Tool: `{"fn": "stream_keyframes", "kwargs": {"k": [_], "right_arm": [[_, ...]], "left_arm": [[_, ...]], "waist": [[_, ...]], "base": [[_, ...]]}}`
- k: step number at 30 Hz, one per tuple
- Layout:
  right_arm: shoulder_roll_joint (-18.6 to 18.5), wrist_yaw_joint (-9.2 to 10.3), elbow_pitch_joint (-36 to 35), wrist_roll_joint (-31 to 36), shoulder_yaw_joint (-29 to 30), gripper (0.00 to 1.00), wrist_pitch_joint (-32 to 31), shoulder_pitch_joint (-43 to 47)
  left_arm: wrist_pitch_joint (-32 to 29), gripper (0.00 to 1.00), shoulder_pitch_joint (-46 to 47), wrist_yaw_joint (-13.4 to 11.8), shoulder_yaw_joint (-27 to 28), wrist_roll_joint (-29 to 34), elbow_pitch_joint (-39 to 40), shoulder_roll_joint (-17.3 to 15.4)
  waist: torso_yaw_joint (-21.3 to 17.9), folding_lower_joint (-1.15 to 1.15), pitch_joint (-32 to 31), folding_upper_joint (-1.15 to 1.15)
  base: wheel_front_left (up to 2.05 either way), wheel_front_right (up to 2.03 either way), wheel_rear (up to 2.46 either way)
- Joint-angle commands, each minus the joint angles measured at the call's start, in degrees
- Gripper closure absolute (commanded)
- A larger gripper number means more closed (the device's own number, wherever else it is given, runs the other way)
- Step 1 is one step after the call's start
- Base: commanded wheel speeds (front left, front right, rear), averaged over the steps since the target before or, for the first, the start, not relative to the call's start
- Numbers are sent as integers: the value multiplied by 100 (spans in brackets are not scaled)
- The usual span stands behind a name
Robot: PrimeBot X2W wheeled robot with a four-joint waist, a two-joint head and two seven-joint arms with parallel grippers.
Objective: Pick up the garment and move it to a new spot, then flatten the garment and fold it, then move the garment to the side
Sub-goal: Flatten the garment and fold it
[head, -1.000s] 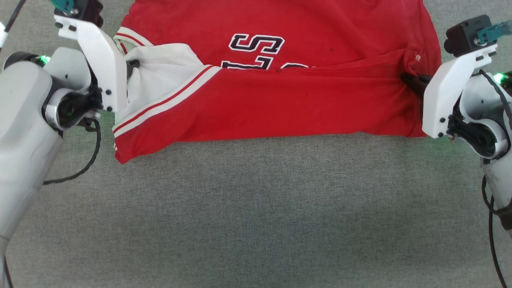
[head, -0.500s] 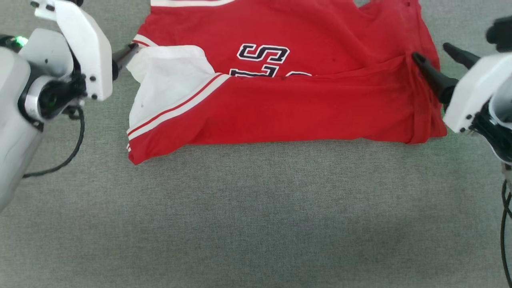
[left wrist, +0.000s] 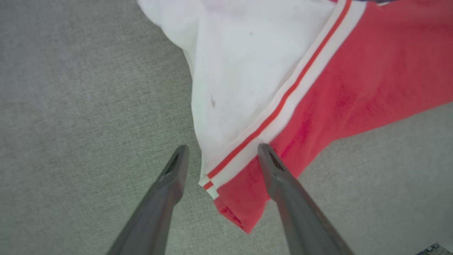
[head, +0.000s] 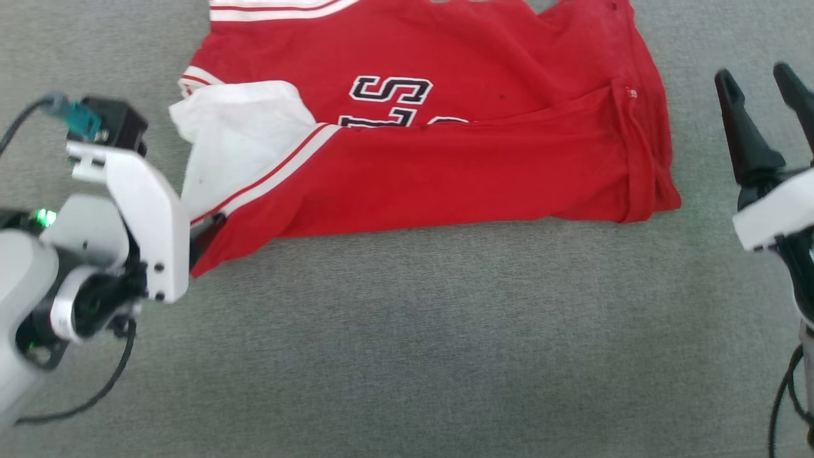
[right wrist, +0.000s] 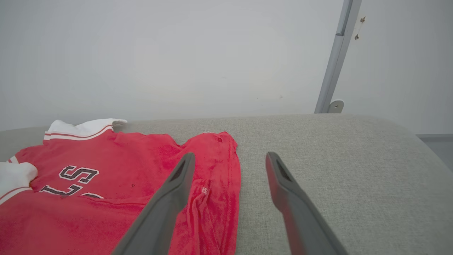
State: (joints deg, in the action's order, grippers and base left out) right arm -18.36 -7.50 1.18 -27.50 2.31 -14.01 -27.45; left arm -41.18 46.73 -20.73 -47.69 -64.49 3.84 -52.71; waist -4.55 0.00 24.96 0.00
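Jaws on both arms stand wide apart, gripping nothing. The left gripper point(left wrist: 223, 153) hangs at the near left corner of the garment point(head: 445, 165), and its two dark fingers point(left wrist: 177, 170) straddle the end of the red-and-white striped trim point(left wrist: 279, 106). One finger is over the gray cloth surface point(head: 407, 350) and the other over red fabric. Whether either one touches the shirt cannot be told.

The garment lies on that gray surface at the far middle of the head view. Its near part is doubled over the chest, so the fold line cuts across the black lettering point(head: 389, 90) and leaves an "S" and the tops of other characters showing. A white sleeve point(head: 241, 137) spills out on the left side.

The right gripper point(head: 752, 73) stands clear of the shirt's right edge, near it but apart, fingers pointing away from the robot. Beyond the surface, the right wrist view takes in a pale wall point(right wrist: 177, 53) and a slanted gray metal pole point(right wrist: 334, 60).
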Motion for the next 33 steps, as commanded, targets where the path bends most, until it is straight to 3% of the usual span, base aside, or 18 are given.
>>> {"fn": "stream_keyframes", "kwargs": {"k": [1,6,9,15,16,17,25,32,33], "right_arm": [[125,2,-169,81,149,0,24,173],[532,2,-569,83,447,0,-166,628],[676,2,-628,-20,447,0,-396,837],[595,2,-577,-131,336,0,-917,1032],[578,2,-546,-161,310,0,-1045,1046],[575,2,-514,-194,273,0,-1173,1051],[384,2,-29,-266,-35,0,-2063,567],[333,1,1137,-135,-557,0,-3087,-184],[342,1,1288,-173,-686,17,-3285,-232]], "left_arm": [[51,0,-190,-148,53,-80,139,-90],[309,0,-605,-401,197,-268,180,-172],[435,0,-791,-385,251,-434,-2,-110],[398,0,-987,-241,159,-614,-505,90],[356,66,-997,-183,130,-659,-597,138],[305,100,-992,-140,91,-679,-679,171],[234,100,-829,100,-80,-590,-878,488],[254,100,-645,218,-171,-512,-948,805],[262,100,-623,226,-175,-502,-967,832]], "waist": [[-67,0,47,0],[-204,0,146,0],[-289,0,195,0],[-341,0,225,0],[-338,0,230,0],[-332,0,232,0],[-198,0,281,0],[-4,0,360,0],[15,0,366,0]], "base": [[0,0,0],[0,0,0],[0,0,0],[0,0,0],[0,0,0],[0,0,0],[0,0,0],[0,0,0],[0,0,0]]}}
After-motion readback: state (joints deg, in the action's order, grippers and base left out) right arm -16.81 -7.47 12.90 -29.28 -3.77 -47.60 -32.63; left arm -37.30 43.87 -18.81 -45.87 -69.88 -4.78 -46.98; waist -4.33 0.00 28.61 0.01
